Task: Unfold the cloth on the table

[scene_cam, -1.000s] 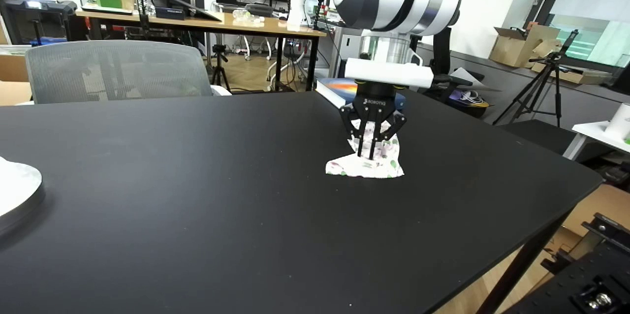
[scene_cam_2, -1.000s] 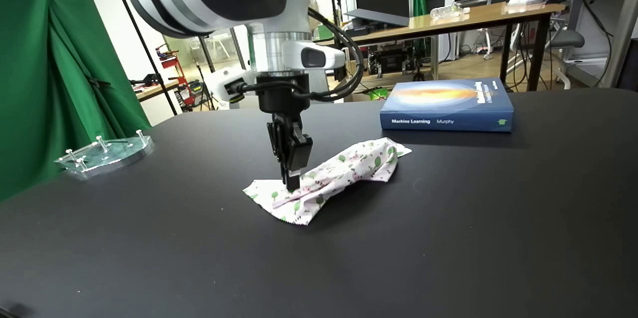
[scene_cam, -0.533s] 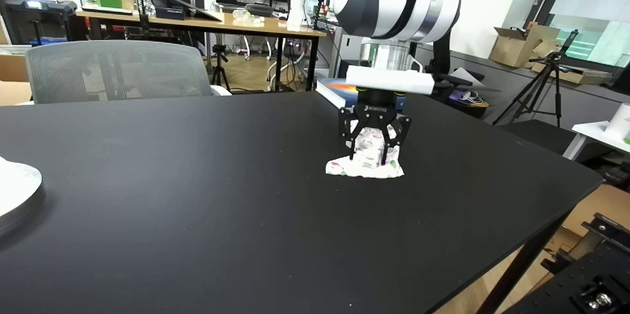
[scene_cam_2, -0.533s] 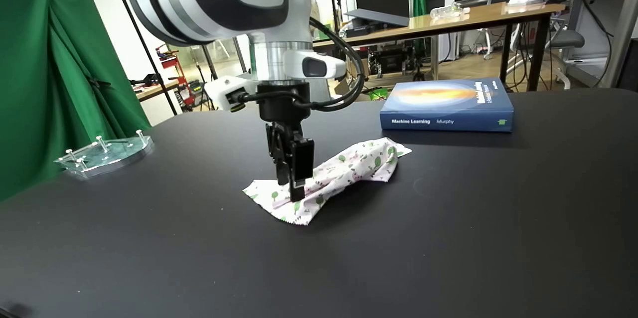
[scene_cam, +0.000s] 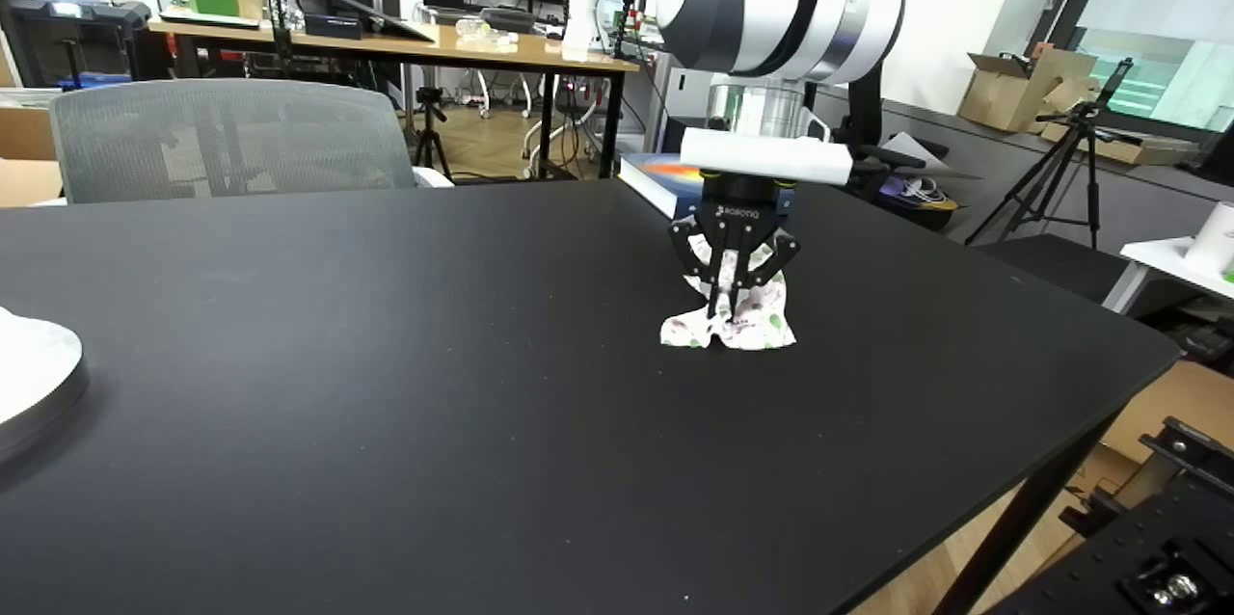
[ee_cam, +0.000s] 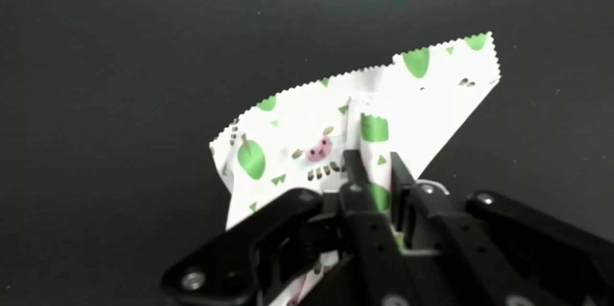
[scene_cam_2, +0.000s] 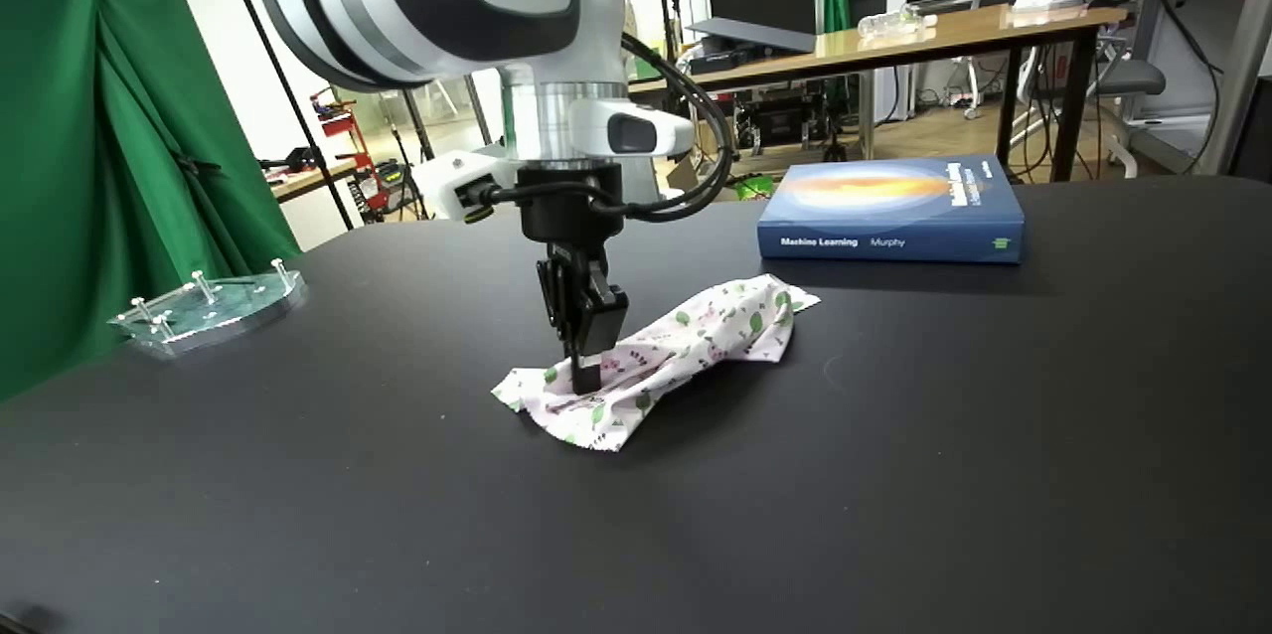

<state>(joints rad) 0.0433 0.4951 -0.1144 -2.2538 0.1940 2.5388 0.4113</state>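
White animal-print cloth point(scene_cam_2: 706, 331) lies under the nearly closed claw point(ee_cam: 375, 158), one fold pinched. Only the wrist view resolves a pink animal face point(ee_cam: 319, 150) at the claw's nine o'clock.

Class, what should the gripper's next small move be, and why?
Probably close the gripper firmly on the cloth before any lift. In the wrist view, its fingers flank a raised pleat, though whether it is pinched tight is unclear. In both exterior views the cloth lies bunched on the table, so spreading it seems to need a sure hold.
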